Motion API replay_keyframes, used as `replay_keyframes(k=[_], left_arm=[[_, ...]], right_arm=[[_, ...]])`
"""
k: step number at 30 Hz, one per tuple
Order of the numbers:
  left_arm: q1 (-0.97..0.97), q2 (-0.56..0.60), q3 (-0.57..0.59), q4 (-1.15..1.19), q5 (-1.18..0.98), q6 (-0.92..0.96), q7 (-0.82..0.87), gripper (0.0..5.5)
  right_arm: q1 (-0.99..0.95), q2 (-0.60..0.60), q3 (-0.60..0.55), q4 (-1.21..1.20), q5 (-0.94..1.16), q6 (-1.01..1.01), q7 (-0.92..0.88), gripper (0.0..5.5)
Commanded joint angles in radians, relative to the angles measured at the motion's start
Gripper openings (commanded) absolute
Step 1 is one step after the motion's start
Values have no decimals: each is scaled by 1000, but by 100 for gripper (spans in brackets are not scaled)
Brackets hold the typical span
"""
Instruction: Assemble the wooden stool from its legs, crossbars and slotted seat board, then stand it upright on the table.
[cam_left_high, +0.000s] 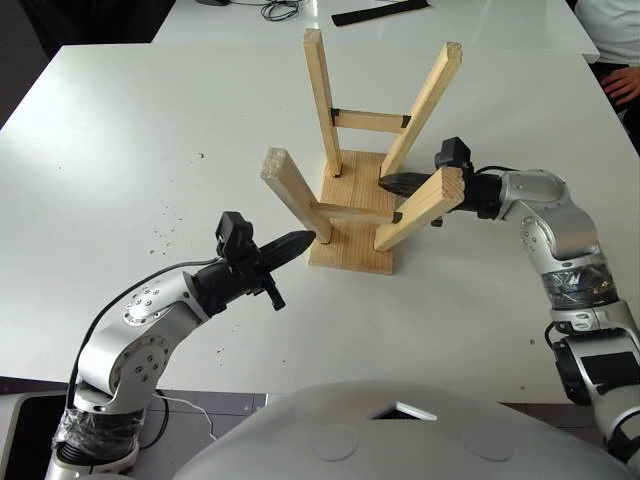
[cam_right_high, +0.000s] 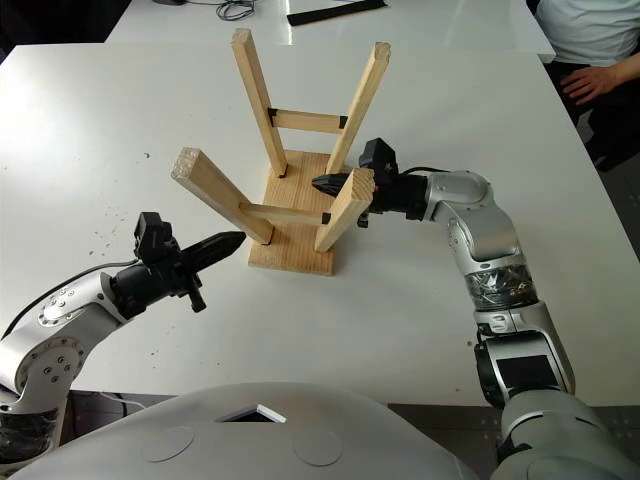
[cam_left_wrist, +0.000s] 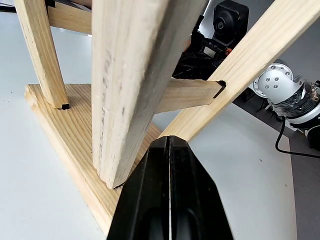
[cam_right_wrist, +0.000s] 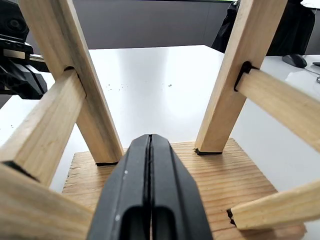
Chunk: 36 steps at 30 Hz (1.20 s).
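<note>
So the stool looks basically put together, just upside down. The seat lies flat on the table with all four legs poking up out of it. One crossbar ties the pair at the seat's far side, and the near crossbar ties the pair at its near side. The near-left leg and near-right leg lean way out past the seat's front edge.

The left gripper is pinched together on nothing, with its tip just beside the seat's near-left corner, right by the foot of the near-left leg. The right gripper is also closed and empty. It's poked in over the seat's right side, between the two legs there.

My read is that the flip is all that's left. If I were doing it:
- Spread both sets of fingers first, since closed tips can only shove, and shoving a splayed leg will probably lever it out of its slot.
- Grab low, close to the seat, one gripper on each side. Up high, the legs act like long levers on the joints.
- Roll it over one seat edge slowly with both arms moving together, so the crossbars don't pop.
- Let go only once all four feet touch the table.

I can't tell how tight the joints are, so I'd treat them as loose.
</note>
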Motion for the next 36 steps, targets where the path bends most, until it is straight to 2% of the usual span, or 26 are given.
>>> replay_keyframes(k=[1,7,11,15,17,19,22,25,28,30,33,36], left_arm=[[8,-25,-39,-12,51,-16,2,1],[-165,-121,-46,90,138,-45,89,1],[-167,-99,-49,120,208,-94,46,1],[-165,-64,9,208,262,-148,11,1],[-182,-53,27,264,291,-177,-3,1],[-216,-53,42,333,321,-207,-8,1],[-276,-71,42,423,365,-249,-9,1],[-287,-88,57,447,379,-276,-1,1],[-204,-86,102,415,369,-268,10,1],[-110,-99,110,383,366,-261,11,1],[25,-124,99,331,367,-259,11,1],[64,-156,87,305,364,-241,32,1]], right_arm=[[-6,-38,-20,-7,-9,18,39,0],[28,-49,-12,-87,19,55,92,0],[139,-61,2,-266,59,121,86,0],[243,9,21,-482,147,232,-45,0],[258,95,60,-551,177,288,-153,0],[258,183,94,-542,147,315,-278,0],[288,203,103,-524,118,327,-347,0],[374,92,65,-548,113,327,-302,0],[561,-133,-10,-577,100,275,-137,0],[663,-239,-53,-505,53,207,-58,0],[679,-272,-122,-320,-15,109,-63,0],[657,-235,-129,-318,4,98,-65,0]])
